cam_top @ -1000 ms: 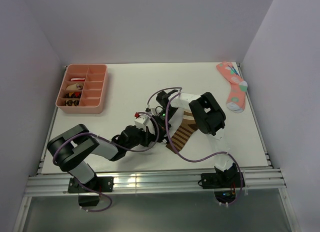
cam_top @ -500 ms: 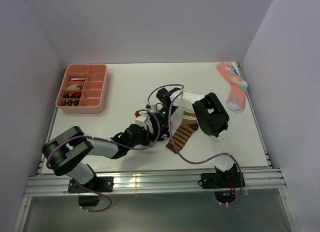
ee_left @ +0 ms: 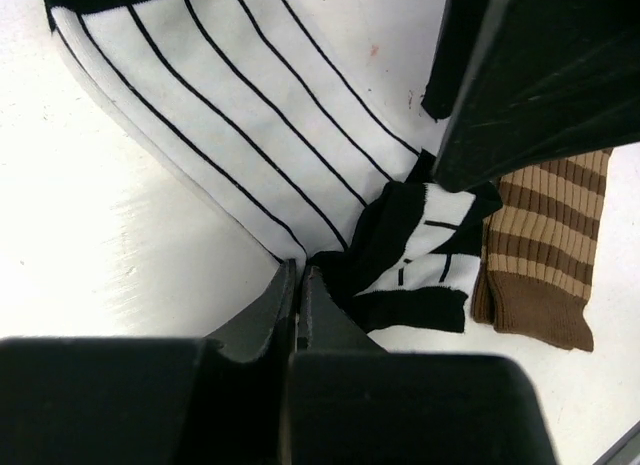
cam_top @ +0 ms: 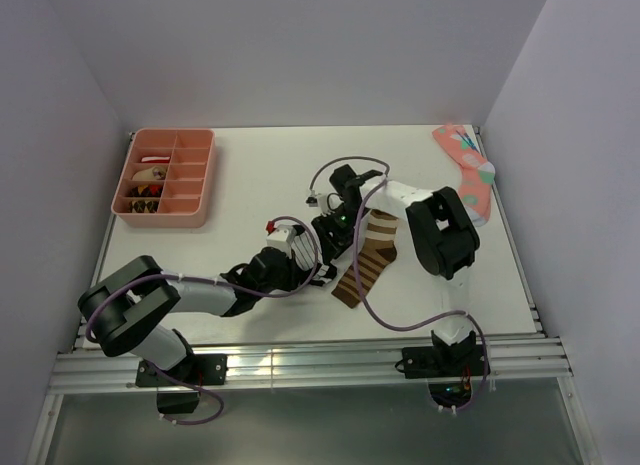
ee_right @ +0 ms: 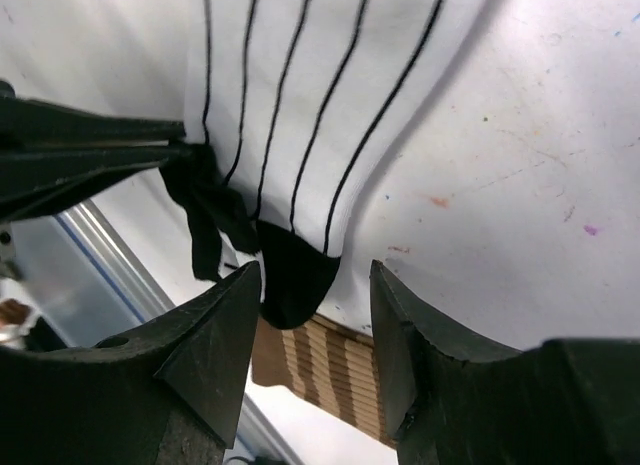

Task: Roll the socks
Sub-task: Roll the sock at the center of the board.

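The white sock with thin black stripes (ee_left: 250,115) lies bunched on the table, its black end (ee_right: 290,270) folded over. My left gripper (ee_left: 300,273) is shut, its tips pinching the fold where white fabric meets black. My right gripper (ee_right: 315,275) is open, its jaws standing either side of the black end without gripping it. The left fingers (ee_right: 90,155) show at the left of the right wrist view. The brown-and-tan striped sock (cam_top: 365,265) lies flat just right of both grippers, partly under the white sock. From above, the left gripper (cam_top: 322,257) and right gripper (cam_top: 338,233) hide most of the white sock.
A pink compartment tray (cam_top: 206,180) with small items stands at the back left. A pink dotted sock (cam_top: 468,180) lies at the back right by the wall. The metal rail (cam_top: 300,360) marks the table's near edge.
My right gripper has opened, letting go of the white sock, and its arm has swung right and back. More of the brown sock shows. The left gripper stays shut, hardly moved.
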Available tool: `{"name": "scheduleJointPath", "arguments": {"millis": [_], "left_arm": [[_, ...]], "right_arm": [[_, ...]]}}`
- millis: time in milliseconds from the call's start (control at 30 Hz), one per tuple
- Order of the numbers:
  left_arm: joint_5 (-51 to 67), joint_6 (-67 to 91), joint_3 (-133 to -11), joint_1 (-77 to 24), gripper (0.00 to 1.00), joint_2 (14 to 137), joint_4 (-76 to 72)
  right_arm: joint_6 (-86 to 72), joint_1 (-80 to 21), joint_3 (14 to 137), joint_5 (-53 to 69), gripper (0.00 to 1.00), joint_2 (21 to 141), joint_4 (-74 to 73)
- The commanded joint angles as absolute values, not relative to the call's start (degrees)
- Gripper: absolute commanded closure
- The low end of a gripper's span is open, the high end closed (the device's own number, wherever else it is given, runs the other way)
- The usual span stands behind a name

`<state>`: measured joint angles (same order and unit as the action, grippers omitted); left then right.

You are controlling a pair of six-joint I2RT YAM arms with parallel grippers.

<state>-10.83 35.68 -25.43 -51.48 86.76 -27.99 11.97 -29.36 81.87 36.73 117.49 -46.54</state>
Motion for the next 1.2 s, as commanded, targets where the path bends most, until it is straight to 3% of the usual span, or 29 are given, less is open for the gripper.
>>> {"name": "scheduleJointPath", "arguments": {"millis": [0,567,833,933,1067,1167], "left_arm": [[-11.60,35.86,-26.89,-51.86,1.00,85.87,-24.79],[-10.90,34.45,-29.44,-51.86,1.00,85.34,-21.89],[-9.06,34.19,-28.48,-51.50,0.99,84.20,-23.73],[-7.91,34.37,-25.76,-51.50,0.89,80.87,-26.89],[-8.52,34.72,-22.94,-51.07,0.61,75.15,-28.12],[-9.05,35.33,-21.89,-50.36,0.50,72.09,-28.74]], "right_arm": [[17.30,-29.53,80.51,35.77,0.44,112.68,-44.30],[25.57,-29.71,61.18,36.12,0.33,94.05,-27.16],[24.87,-31.11,62.84,34.80,0.31,97.64,-26.89],[24.61,-31.11,62.58,34.28,0.31,97.21,-25.58],[25.92,-31.11,62.06,33.14,0.31,95.98,-25.58],[27.07,-31.20,60.65,31.47,0.31,94.57,-24.35]]}}
